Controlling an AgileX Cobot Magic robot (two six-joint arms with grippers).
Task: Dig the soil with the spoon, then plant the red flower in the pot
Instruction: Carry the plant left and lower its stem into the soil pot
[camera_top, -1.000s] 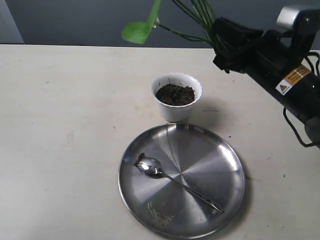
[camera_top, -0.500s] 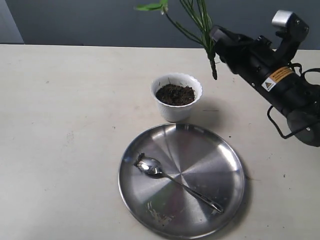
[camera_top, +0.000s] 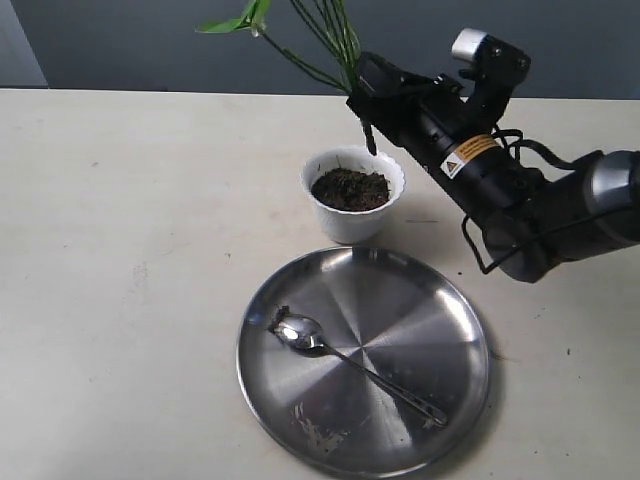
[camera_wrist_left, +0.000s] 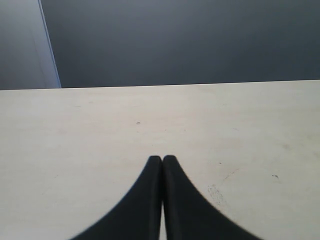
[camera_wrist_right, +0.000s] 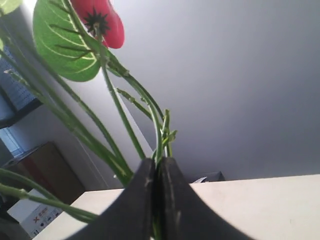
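The white scalloped pot (camera_top: 353, 218) stands mid-table, filled with dark soil (camera_top: 350, 188). My right gripper (camera_top: 362, 90) is shut on the red flower's green stems (camera_top: 335, 35) just above the pot's far right rim; the stem end (camera_top: 369, 138) hangs over the rim. In the right wrist view the gripper (camera_wrist_right: 157, 162) pinches the stems, with a red bloom (camera_wrist_right: 102, 22) and a broad leaf (camera_wrist_right: 62, 42) above. The spoon (camera_top: 355, 366) lies on the steel plate (camera_top: 420, 300). My left gripper (camera_wrist_left: 162, 159) is shut and holds nothing, over bare table.
The round steel plate sits in front of the pot, with a few soil crumbs (camera_top: 315, 428) near its front rim. A dark wall (camera_top: 150, 40) runs behind the table's far edge. The right arm (camera_top: 520, 195) stretches over the table right of the pot.
My right gripper has carried the flower leftward and down, from the far right to just above the pot's rim. Spoon, plate and pot have not moved.
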